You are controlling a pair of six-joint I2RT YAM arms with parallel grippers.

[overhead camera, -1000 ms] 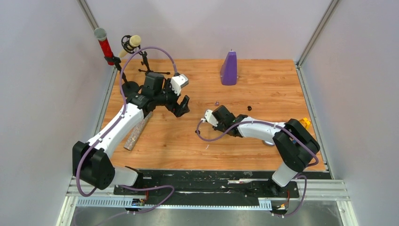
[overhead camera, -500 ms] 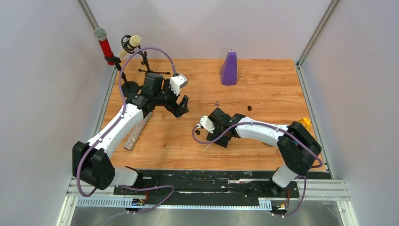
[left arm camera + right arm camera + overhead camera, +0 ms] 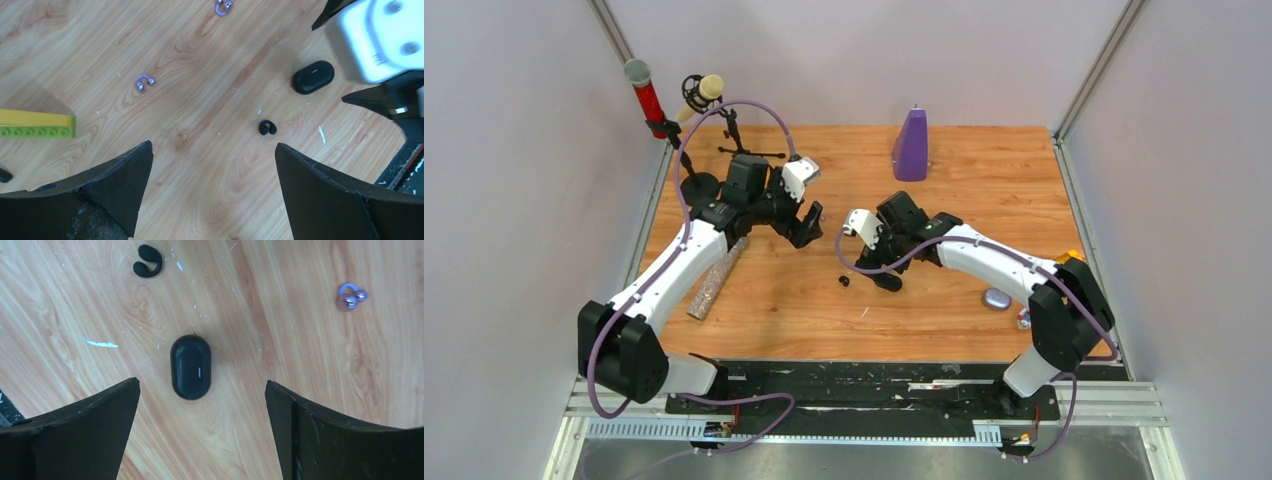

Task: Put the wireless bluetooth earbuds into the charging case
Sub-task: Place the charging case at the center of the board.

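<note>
The right gripper hangs with jaws spread wide and empty right over the black charging case, which lies flat on the table with its lid seemingly closed; the left gripper, also spread and empty, hovers nearby. A black earbud lies loose near the case, and a pale purple earbud lies well apart. The lid likely needs lifting first, one claw steadying the case, then a slow, centred pinch on the slippery bud.

White shells over black joints clad the left arm and right arm; purple cables loop behind the black-fingered left end effector and right end effector.
</note>
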